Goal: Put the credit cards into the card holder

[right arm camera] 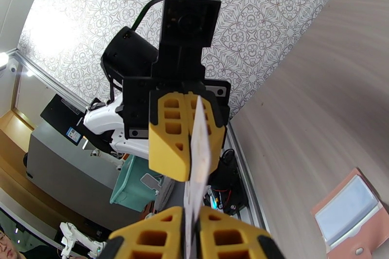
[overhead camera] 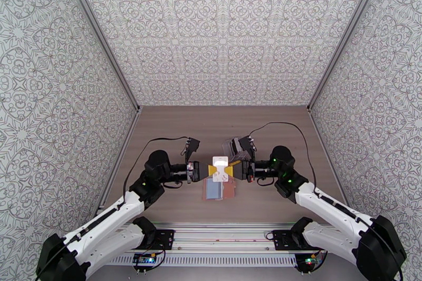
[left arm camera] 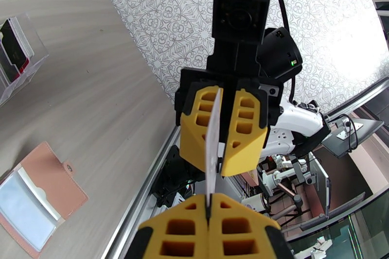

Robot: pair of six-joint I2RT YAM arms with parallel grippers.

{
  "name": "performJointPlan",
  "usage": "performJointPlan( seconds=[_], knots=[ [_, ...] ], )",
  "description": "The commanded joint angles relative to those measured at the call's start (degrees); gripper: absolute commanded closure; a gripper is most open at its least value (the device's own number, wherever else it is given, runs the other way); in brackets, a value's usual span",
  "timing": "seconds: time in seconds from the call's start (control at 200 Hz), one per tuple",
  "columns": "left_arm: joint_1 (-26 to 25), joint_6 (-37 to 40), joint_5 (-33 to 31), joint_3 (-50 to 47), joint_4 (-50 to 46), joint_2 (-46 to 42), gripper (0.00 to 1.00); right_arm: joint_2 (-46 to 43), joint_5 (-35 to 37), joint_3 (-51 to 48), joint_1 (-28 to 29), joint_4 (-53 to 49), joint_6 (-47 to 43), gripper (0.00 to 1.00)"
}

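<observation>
Held item: one white card (overhead camera: 220, 161), raised above the table between the two arms, which face each other tip to tip.
Left gripper (left arm camera: 209, 211): pads pressed flat together on one end of the card; firm pinch, no gap.
Right gripper (right arm camera: 192, 214): jaws drawn in on the opposite end; pads appear to touch both faces, so I read it as gripping too.
Card attitude: edge-on to both wrist cameras. It runs from one gripper to the other, across the table. It looks closer to flat than upright, but the exact tilt is unclear.
Card holder (overhead camera: 219, 190): lies open and flat on the table, just below the card and slightly towards the arm bases, not touching it.
Holder layout: blue-grey pocket panel on the left arm's side, pinkish snap flap on the right arm's side; long axis also runs across the table.
Remaining cards (left arm camera: 17, 43): stand inside the clear pouch (overhead camera: 232, 146), beyond the right gripper.
Nearer arm: neither; the holder sits about midway between them.
Key relation (judgement): the card is nearly parallel to the holder and directly above it. One arm must release so the other can tip the free edge down into the pocket mouth.
Risk (judgement): the unpinned holder may slide.
</observation>
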Motion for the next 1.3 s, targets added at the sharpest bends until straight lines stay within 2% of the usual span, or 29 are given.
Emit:
performJointPlan(
  seconds=[0.0,0.215,0.375,0.41,0.43,0.485,0.515,0.57,0.635,0.72,0.81,0.91,1.04,1.295],
  knots=[
    [-0.6,0.2,1.0,-1.4,-1.0,0.0,1.00,0.1,-1.7,0.1,0.7,3.2,0.8,0.87],
    [-0.7,0.5,1.1,-1.7,-1.1,-0.2,1.00,0.1,-2.1,0.1,0.7,3.4,1.3,0.88],
    [-0.7,0.4,0.5,-2.0,-1.1,-0.2,1.00,0.0,-2.1,0.2,0.7,3.4,1.5,1.00],
    [-0.5,0.3,0.4,-2.0,-1.3,-0.3,1.00,0.1,-1.8,0.2,0.7,3.2,1.4,1.00],
    [-0.4,0.3,0.2,-2.0,-1.4,-0.3,0.93,0.0,-1.5,0.1,0.7,3.0,1.5,1.00],
    [0.4,0.1,-0.4,-2.5,-2.0,-1.0,0.66,-0.1,-0.8,0.0,0.7,2.0,1.4,1.00],
    [1.1,0.1,-0.8,-2.8,-2.6,-1.5,0.55,-0.3,-0.3,0.2,0.7,0.4,0.9,1.00],
    [3.2,0.3,-1.6,-3.5,-4.6,-3.0,0.45,-0.5,0.9,0.4,0.7,-3.1,-0.4,1.00],
    [6.7,0.6,-3.1,-5.1,-8.4,-5.0,0.40,-0.7,2.9,0.1,0.7,-6.4,-1.2,1.00],
    [11.3,4.6,-6.9,-5.9,-20.1,-6.6,0.41,-0.4,6.3,-0.5,0.9,-11.5,-2.0,1.00],
    [12.7,7.9,-8.7,-7.7,-26.7,-7.3,0.47,0.6,10.5,-0.6,2.1,-18.0,-3.4,1.00],
    [12.0,6.2,-8.0,-11.9,-24.5,-8.4,0.53,2.9,15.7,-0.5,4.4,-23.3,-4.6,1.00],
    [9.6,5.1,-10.9,-15.8,-22.1,-8.5,0.56,7.6,20.3,-1.4,6.7,-24.6,-2.5,1.00],
    [5.9,5.5,-13.8,-16.6,-14.8,1.8,0.60,16.3,25.4,-1.4,9.2,-23.3,1.2,1.00]
  ],
)
